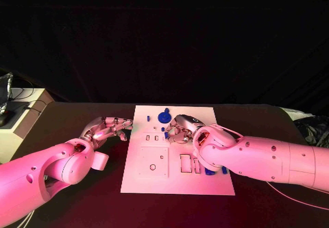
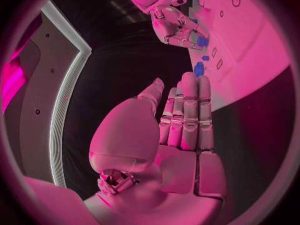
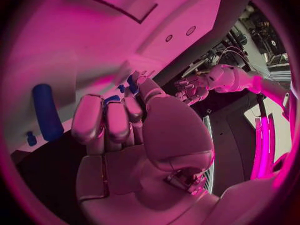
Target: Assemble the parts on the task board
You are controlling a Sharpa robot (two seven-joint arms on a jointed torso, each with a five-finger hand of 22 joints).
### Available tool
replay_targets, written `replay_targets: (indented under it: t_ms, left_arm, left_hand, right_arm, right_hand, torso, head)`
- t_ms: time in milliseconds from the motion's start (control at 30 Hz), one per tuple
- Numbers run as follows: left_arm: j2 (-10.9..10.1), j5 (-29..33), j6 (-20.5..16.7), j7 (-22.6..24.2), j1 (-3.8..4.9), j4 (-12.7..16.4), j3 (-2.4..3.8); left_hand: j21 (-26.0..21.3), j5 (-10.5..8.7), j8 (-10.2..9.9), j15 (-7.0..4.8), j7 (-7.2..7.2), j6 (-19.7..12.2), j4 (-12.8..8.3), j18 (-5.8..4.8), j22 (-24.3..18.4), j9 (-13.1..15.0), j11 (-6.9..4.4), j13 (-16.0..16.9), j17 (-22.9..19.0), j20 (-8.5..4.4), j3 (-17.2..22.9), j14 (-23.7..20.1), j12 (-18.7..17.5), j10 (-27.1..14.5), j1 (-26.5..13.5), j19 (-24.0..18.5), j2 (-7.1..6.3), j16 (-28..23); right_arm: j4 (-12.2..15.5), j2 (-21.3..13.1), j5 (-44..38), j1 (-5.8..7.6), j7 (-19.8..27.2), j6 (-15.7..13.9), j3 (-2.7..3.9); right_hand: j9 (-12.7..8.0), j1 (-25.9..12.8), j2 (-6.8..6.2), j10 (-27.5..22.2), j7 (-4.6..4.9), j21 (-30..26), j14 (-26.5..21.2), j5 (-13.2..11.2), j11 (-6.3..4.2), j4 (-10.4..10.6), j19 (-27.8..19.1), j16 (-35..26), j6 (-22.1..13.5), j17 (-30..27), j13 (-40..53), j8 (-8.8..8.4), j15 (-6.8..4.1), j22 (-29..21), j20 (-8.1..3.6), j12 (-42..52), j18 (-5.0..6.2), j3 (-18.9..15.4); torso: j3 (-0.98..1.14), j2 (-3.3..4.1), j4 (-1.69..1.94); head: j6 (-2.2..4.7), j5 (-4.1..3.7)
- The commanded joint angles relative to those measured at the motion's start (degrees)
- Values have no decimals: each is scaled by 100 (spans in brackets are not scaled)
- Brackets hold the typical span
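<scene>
The board lies flat in the middle of the desk. The left hand hovers over the bare desk just beside the board's left edge — its fingers lie straight and pressed together, holding nothing. The right hand sits over the board's upper middle, fingers curled in; a small blue part shows at their tips, but whether it is pinched I cannot tell. A round blue part lies near the board's far edge, and more blue parts lie beside the right forearm.
</scene>
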Motion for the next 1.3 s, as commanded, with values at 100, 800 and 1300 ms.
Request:
replay_targets:
  t_ms: [100,800,1300]
  left_arm:
    - [7,19,106,24,-2,7,4]
    - [-3,19,104,15,-2,5,4]
    - [-1,19,104,12,-6,-5,4]
  left_hand:
    - [-3,2,-16,0,-6,-26,-1,69,-4,-3,4,1,-6,-9,-44,5,6,-26,31,-22,-15,0]
    - [1,3,-17,-1,-5,-29,-6,70,-10,-4,4,1,-7,-9,-45,4,5,-27,41,-23,-13,0]
    - [3,2,-18,1,0,-39,-9,70,-11,-4,7,1,-8,-9,-44,3,5,-34,44,-24,-15,0]
  right_arm:
    - [-2,10,-227,-8,-175,21,-1]
    - [-59,64,-177,-42,-269,154,-1]
    - [-46,35,-171,-52,-216,61,-2]
  right_hand:
    - [10,-58,-13,-4,57,-13,2,37,-37,19,319,-37,80,-8,5,15,-38,829,-37,-28,23,-21]
    - [9,-126,-213,-65,108,-61,-4,-53,3,348,321,-38,-54,-22,-57,11,4,823,2,-106,43,-370]
    - [1,-74,-425,-254,219,-100,-17,-128,72,556,312,-47,-358,-25,-248,-10,65,818,52,-309,65,-432]
  torso:
    - [3,3,-1]
    - [0,0,-1]
    - [0,-2,0]
  head:
    - [2,2]
    - [-11,3]
    - [-23,5]
